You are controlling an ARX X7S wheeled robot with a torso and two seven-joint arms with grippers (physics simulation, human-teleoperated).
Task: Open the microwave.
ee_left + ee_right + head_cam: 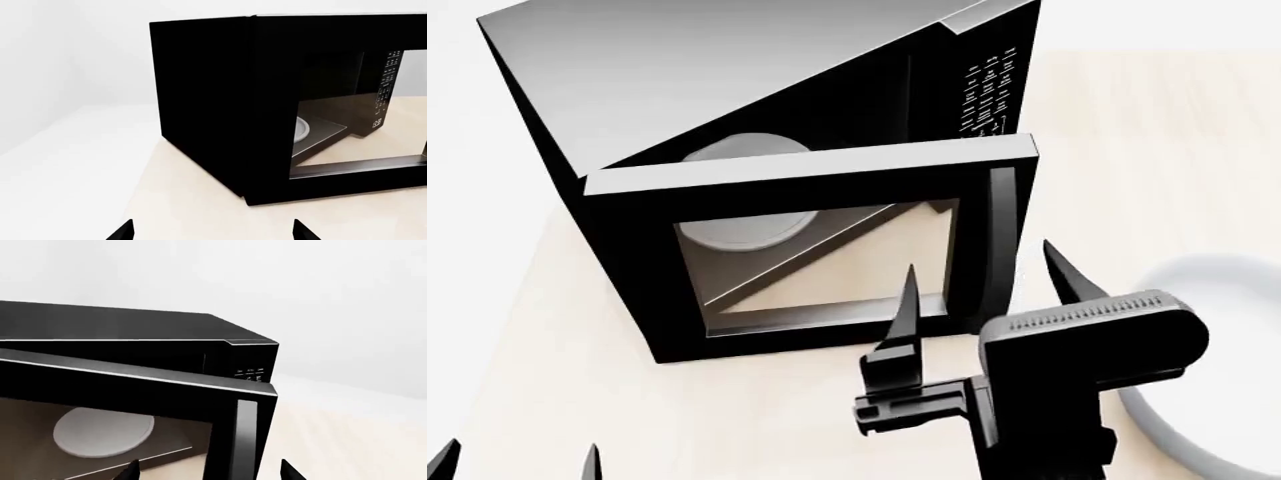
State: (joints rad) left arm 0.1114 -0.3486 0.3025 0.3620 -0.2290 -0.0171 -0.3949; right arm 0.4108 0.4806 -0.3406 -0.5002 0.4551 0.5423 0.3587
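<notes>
microwave [761, 120]: 1, black with grey top
door [827, 250]: 1, windowed, swung partly out from the body
door handle [1001, 235]: 1, vertical bar
button panel [988, 95]: 1, white markings
turntable plate [741, 215]: 1, white, round, inside
white bowl [1208, 350]: 1, partly hidden by the arm
right gripper [981, 290]: 1, two fingers
left gripper [514, 462]: 1, two fingertips showing
table [561, 400]: 1, light wood

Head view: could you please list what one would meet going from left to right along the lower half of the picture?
Left gripper → microwave door window → door handle → right gripper → white bowl.
</notes>
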